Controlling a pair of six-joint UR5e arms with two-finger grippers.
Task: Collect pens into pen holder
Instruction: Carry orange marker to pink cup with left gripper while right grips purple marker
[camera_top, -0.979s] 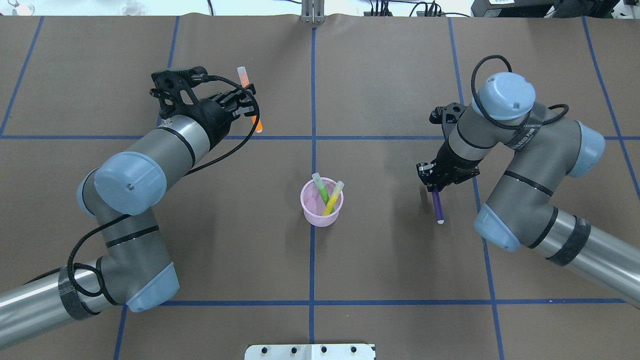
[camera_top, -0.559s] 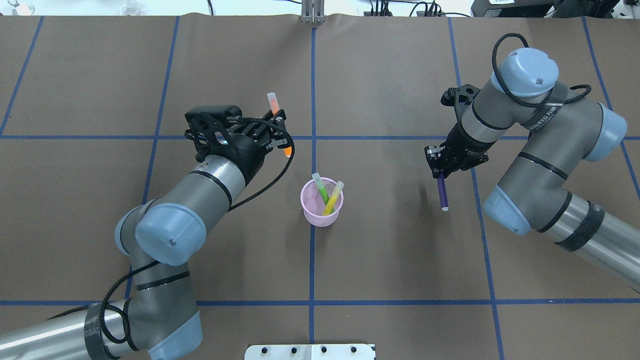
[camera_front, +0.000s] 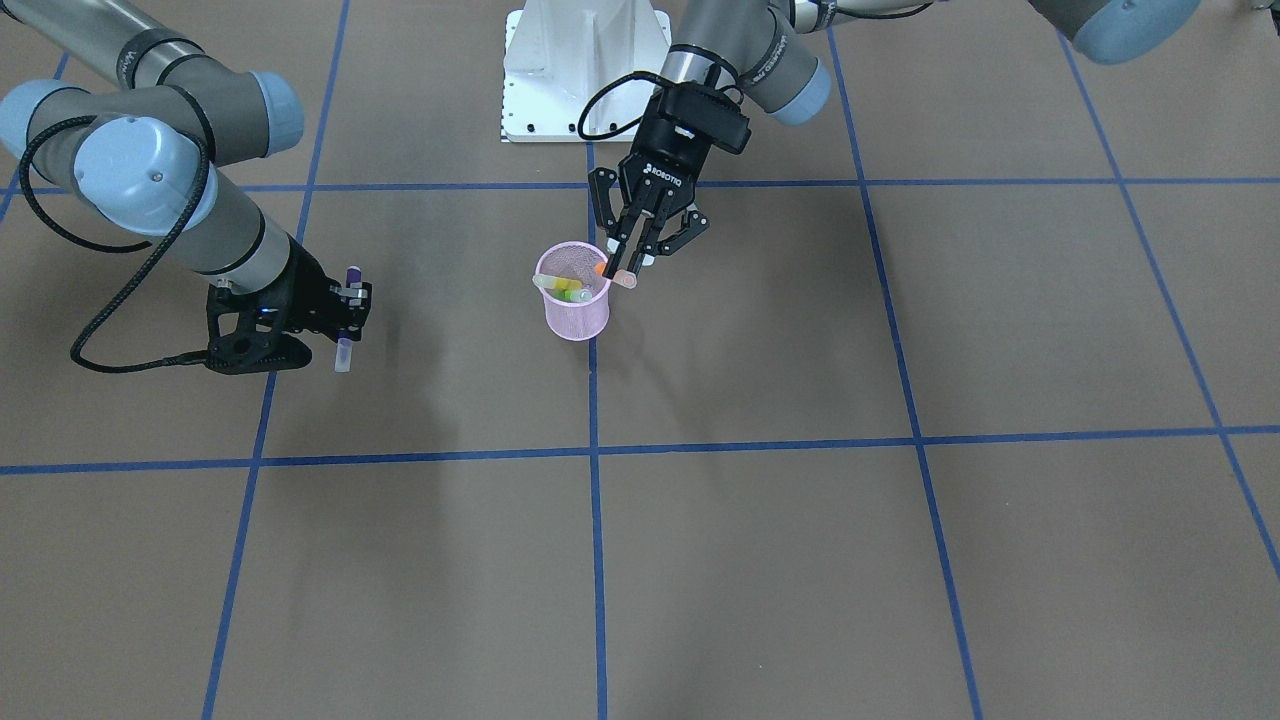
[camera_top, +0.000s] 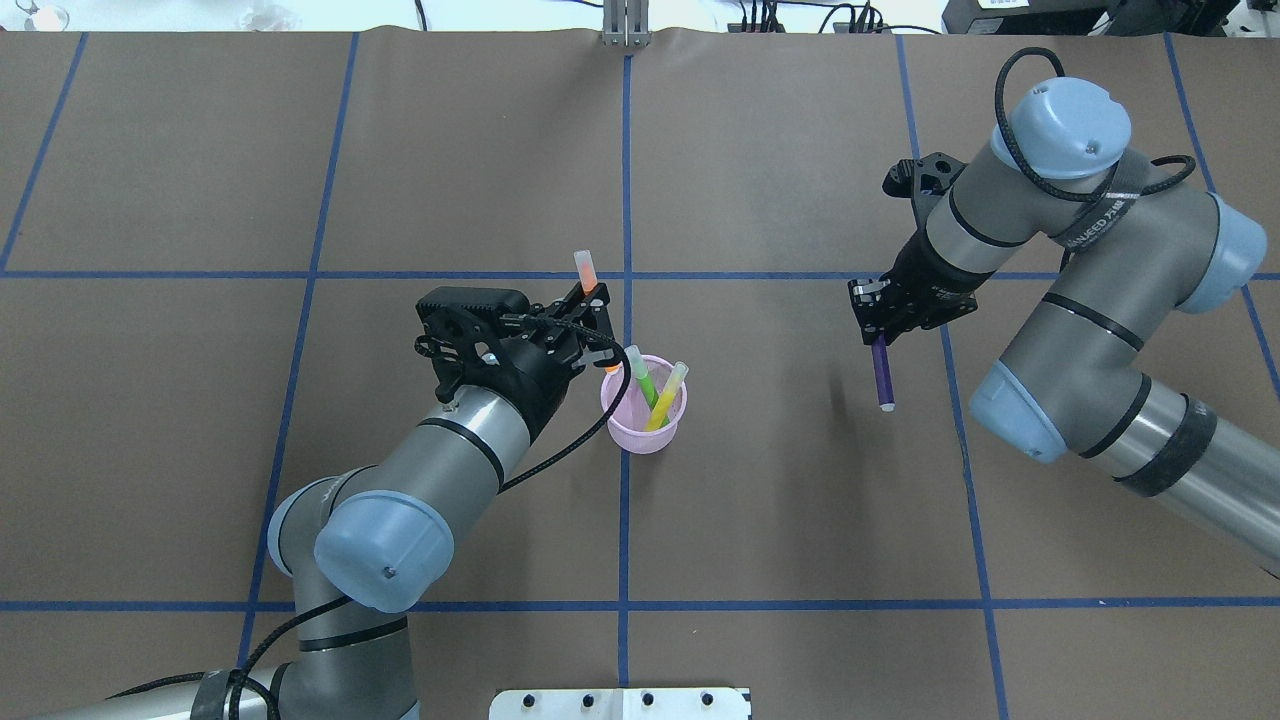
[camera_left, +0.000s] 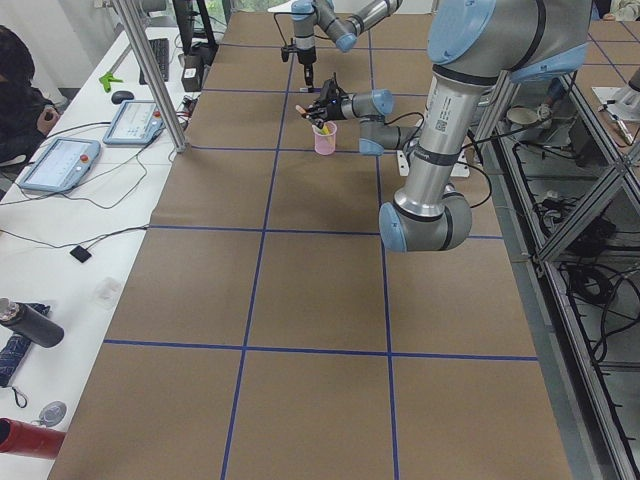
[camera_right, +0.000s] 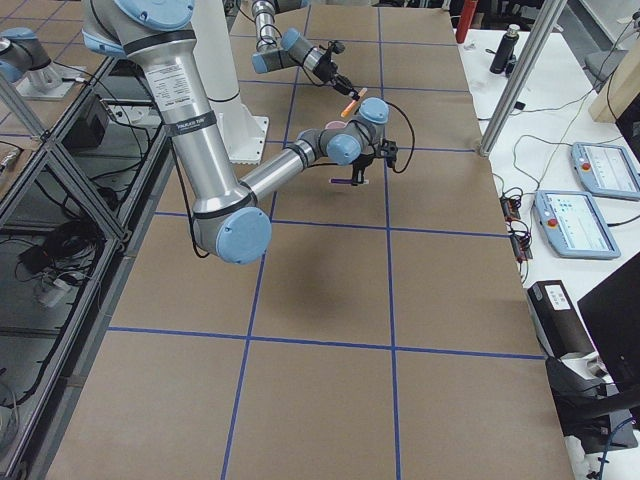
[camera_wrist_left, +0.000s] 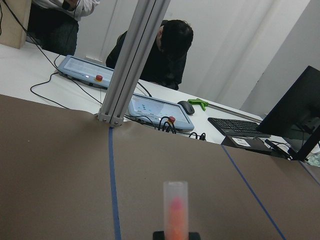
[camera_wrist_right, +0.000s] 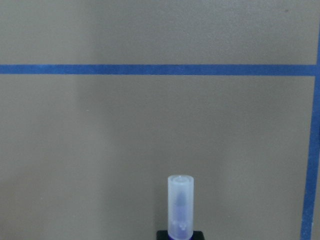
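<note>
The pink mesh pen holder (camera_top: 645, 428) stands upright at the table's middle, also in the front view (camera_front: 575, 318). A green pen (camera_top: 642, 376) and a yellow pen (camera_top: 668, 394) lean inside it. My left gripper (camera_top: 596, 328) is shut on the orange pen (camera_top: 585, 270), tilted, with its lower end at the holder's left rim; its cap shows in the left wrist view (camera_wrist_left: 175, 210). My right gripper (camera_top: 878, 335) is shut on the purple pen (camera_top: 882, 380), held above the table well right of the holder; its cap shows in the right wrist view (camera_wrist_right: 180, 207).
The brown table has blue tape grid lines. The robot's white base plate (camera_top: 620, 703) sits at the near edge. A metal post (camera_top: 626, 25) stands at the far edge, with tablets and a person (camera_wrist_left: 170, 55) beyond.
My left arm carried the orange pen from the far left across and down to the holder's rim. My right gripper moved a little farther away with the purple pen.
</note>
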